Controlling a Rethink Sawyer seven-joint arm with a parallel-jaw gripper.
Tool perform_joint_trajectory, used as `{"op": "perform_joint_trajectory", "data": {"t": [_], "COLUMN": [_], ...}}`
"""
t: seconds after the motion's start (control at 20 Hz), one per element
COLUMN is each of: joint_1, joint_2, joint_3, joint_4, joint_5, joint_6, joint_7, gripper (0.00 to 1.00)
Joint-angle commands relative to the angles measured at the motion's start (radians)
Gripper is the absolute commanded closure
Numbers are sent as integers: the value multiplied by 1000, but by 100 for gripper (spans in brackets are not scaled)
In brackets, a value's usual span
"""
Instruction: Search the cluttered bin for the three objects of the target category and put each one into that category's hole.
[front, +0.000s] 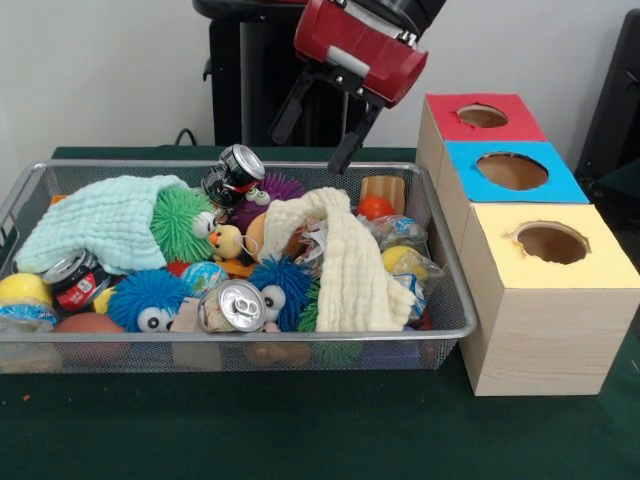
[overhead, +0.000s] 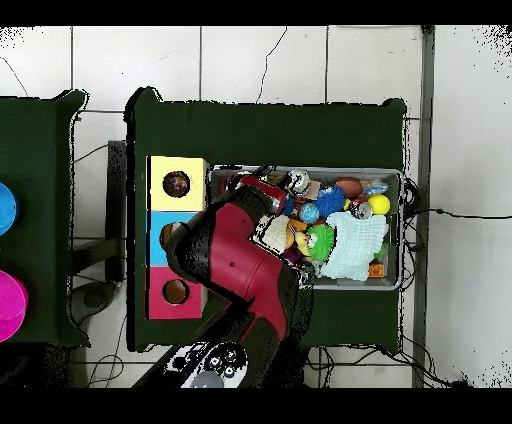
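The red-and-black arm's end effector (front: 318, 128) hangs high above the near side of the wide, shallow silver wire-mesh basket (front: 448, 300), its two dark fingers (front: 352, 140) spread apart with nothing between them, their tips above the toys and touching none. Below it, on the basket's box-side end, lie small clear plastic bottles with coloured labels (front: 402, 232), crumpled and partly tucked beside the thick cream waffle-textured towel (front: 350, 262) that drapes over the heap; how many such bottles there are cannot be told. The round, rough-edged cutout (front: 552, 242) in the yellow top of the pale wooden box stands outside the basket, on the box nearest the camera, well apart from the end effector; blue-topped (front: 513, 171) and red-topped (front: 482, 116) boxes sit behind it in a row. Elsewhere in the basket are a soft mint-green towel (front: 105, 222), spiky rubbery balls in green (front: 180, 222), blue (front: 148, 296) and purple (front: 270, 190), shiny crushed drink cans (front: 236, 306) and a smooth yellow ball (front: 22, 290). All of it rests on a dark green counter (front: 300, 420). In the overhead view the arm (overhead: 245, 265) reaches from the base across the boxes, its bulky red wrist tilted over the basket (overhead: 400, 180) at the end nearest the yellow box (overhead: 177, 184).
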Motion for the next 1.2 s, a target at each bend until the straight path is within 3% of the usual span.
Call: {"op": "perform_joint_trajectory", "data": {"t": [0.05,0.7,1.0,1.2], "joint_1": [-57,26,41,33], "joint_2": [84,256,293,287], "joint_3": [213,145,126,130], "joint_4": [85,68,55,31], "joint_5": [-51,172,225,209], "joint_6": [-150,-180,-93,70], "joint_7": [264,276,240,192], "gripper": [0,0,0,0]}}
